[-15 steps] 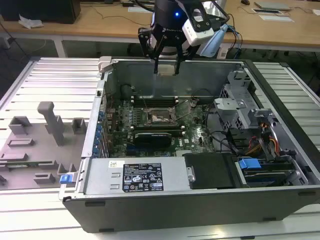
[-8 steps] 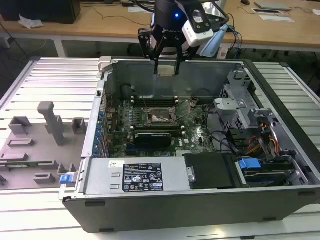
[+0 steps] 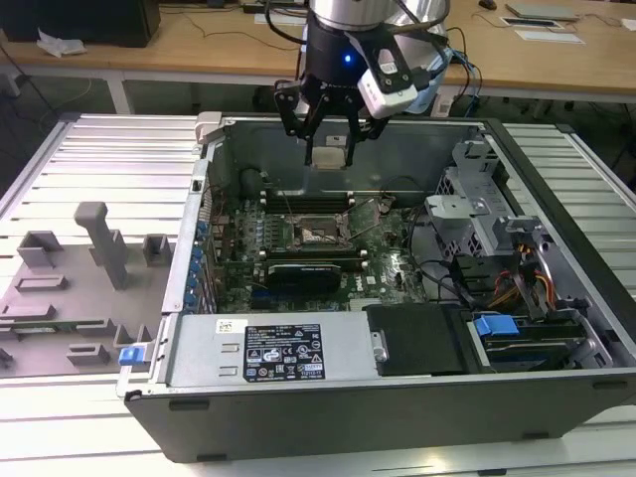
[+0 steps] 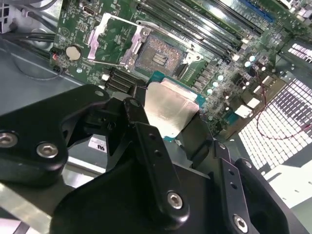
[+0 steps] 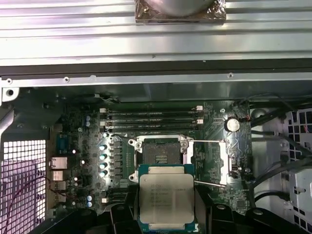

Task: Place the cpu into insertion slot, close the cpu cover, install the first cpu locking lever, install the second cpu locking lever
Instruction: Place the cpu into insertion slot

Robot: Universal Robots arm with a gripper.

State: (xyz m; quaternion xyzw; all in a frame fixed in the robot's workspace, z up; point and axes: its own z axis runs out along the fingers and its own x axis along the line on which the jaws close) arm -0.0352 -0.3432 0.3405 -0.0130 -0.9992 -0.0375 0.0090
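Exterior view — the gripper [image 3: 330, 149] clamps the cpu [image 3: 329, 158], held up clear of the uncovered insertion slot [image 3: 320, 231].

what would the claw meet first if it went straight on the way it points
Likely the open insertion slot or the board right beside it, and the cpu in the claw would touch first; depth is unclear.

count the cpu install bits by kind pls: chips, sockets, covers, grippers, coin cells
cpu: 1
socket: 1
cover: 1
gripper: 1
coin cell: 1
total: 5
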